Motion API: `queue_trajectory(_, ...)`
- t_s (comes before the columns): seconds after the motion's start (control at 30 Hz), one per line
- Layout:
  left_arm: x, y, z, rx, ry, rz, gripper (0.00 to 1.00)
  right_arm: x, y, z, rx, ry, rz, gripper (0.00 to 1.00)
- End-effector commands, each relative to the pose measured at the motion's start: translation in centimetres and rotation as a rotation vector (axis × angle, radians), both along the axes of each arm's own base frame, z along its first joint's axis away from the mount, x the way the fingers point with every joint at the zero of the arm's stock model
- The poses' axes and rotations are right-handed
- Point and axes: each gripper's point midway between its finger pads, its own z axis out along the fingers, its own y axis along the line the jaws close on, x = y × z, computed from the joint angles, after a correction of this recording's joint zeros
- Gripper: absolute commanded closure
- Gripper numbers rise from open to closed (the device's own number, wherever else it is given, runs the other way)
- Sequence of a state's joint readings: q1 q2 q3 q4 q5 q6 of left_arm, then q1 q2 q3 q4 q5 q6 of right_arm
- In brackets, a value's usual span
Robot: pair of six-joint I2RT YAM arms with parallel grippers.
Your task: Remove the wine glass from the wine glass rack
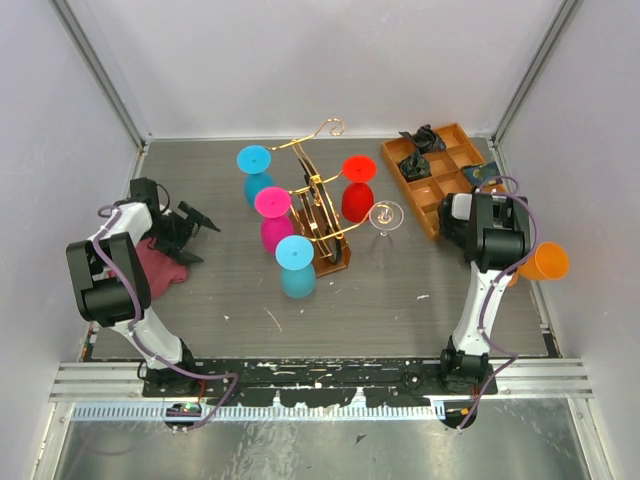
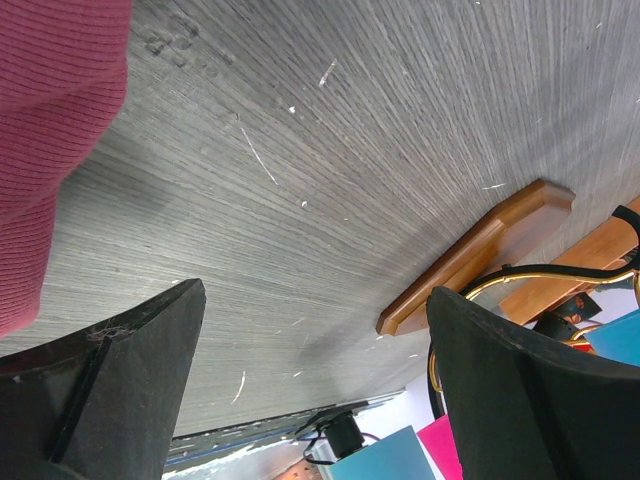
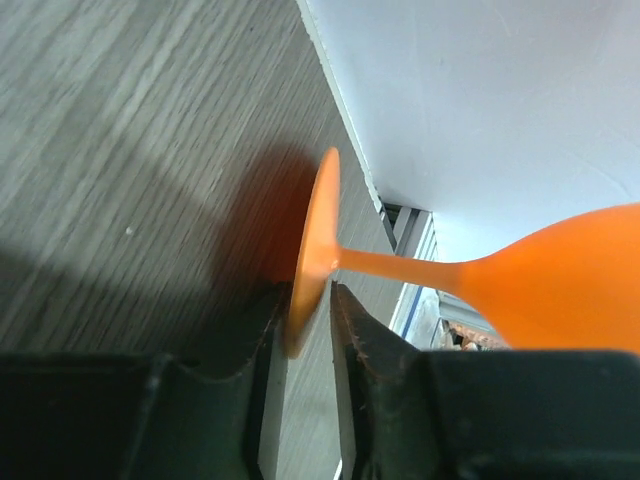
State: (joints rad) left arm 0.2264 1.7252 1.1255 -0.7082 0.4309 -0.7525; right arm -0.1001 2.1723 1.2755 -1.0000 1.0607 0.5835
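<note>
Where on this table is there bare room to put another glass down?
The widest bare stretch of table lies between the rack and the near edge. The back left corner beside the cyan glass is free too. Around the rack it is crowded with glasses.

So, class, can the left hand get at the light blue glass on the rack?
Probably yes: the left hand is open and empty, and only bare table lies between it and the light blue glass, which hangs at the near-left side of the rack.

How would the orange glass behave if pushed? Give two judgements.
The orange glass probably tips easily: a wide bowl rides on a thin stem. On its side it would likely roll, being round. Its smooth look suggests slipperiness.
</note>
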Motion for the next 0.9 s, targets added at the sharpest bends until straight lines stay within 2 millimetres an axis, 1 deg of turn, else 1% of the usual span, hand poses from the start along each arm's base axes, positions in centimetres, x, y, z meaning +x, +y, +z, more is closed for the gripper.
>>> queue_trajectory(0.0, 0.1, -0.2, 0.0, -0.009, -0.009, -0.017, 0.0, 3.1, 4.6, -4.5, 0.304, -0.173, -0.004, 0.67)
queue_trajectory(0.03, 0.1, -0.2, 0.0, -0.006, -0.01, -0.017, 0.0, 3.2, 5.0, -4.7, 0.329, -0.178, -0.002, 0.64)
queue_trajectory(0.07, 0.1, -0.2, 0.1, -0.004, -0.01, -0.017, 0.0, 3.3, 5.2, -4.7, 0.343, -0.179, 0.005, 0.57)
queue_trajectory(0.2, 0.1, -0.1, 0.1, -0.001, -0.01, -0.017, 0.0, 4.1, 6.5, -4.9, 0.438, -0.208, 0.041, 0.46)
queue_trajectory(0.37, 0.0, 0.0, 0.0, 0.007, -0.008, -0.018, 0.0, 5.6, 8.9, -4.7, 0.602, -0.261, 0.099, 0.35)
queue_trajectory(0.47, 0.1, 0.1, 0.1, 0.01, -0.008, -0.018, 0.0, 6.6, 10.5, -3.9, 0.699, -0.292, 0.144, 0.28)
queue_trajectory(0.53, 0.1, 0.2, 0.2, 0.015, -0.009, -0.019, 0.0, 7.9, 11.7, -2.4, 0.766, -0.341, 0.19, 0.24)
queue_trajectory(0.6, 0.1, 0.3, 0.3, 0.02, -0.009, -0.019, 0.0, 9.8, 14.4, 0.1, 0.916, -0.426, 0.271, 0.19)
queue_trajectory(0.63, 0.2, 0.3, 0.4, 0.023, -0.011, -0.018, 0.0, 10.7, 15.6, 1.9, 0.98, -0.478, 0.318, 0.17)
queue_trajectory(0.7, 0.2, 0.4, 0.4, 0.027, -0.009, -0.016, 0.0, 13.1, 18.0, 6.6, 1.1, -0.61, 0.435, 0.16)
queue_trajectory(0.77, 0.2, 0.4, 0.5, 0.031, -0.012, -0.016, 0.0, 15.3, 19.9, 11.8, 1.183, -0.743, 0.524, 0.33)
queue_trajectory(0.8, 0.2, 0.5, 0.5, 0.033, -0.01, -0.015, 0.0, 16.2, 20.6, 14.3, 1.213, -0.799, 0.56, 0.37)
queue_trajectory(0.83, 0.2, 0.5, 0.6, 0.035, -0.012, -0.016, 0.0, 17.2, 20.8, 17.0, 1.21, -0.866, 0.58, 0.4)
queue_trajectory(0.87, 0.1, 0.5, 0.7, 0.039, -0.013, -0.016, 0.0, 17.9, 20.5, 19.2, 1.18, -0.919, 0.582, 0.41)
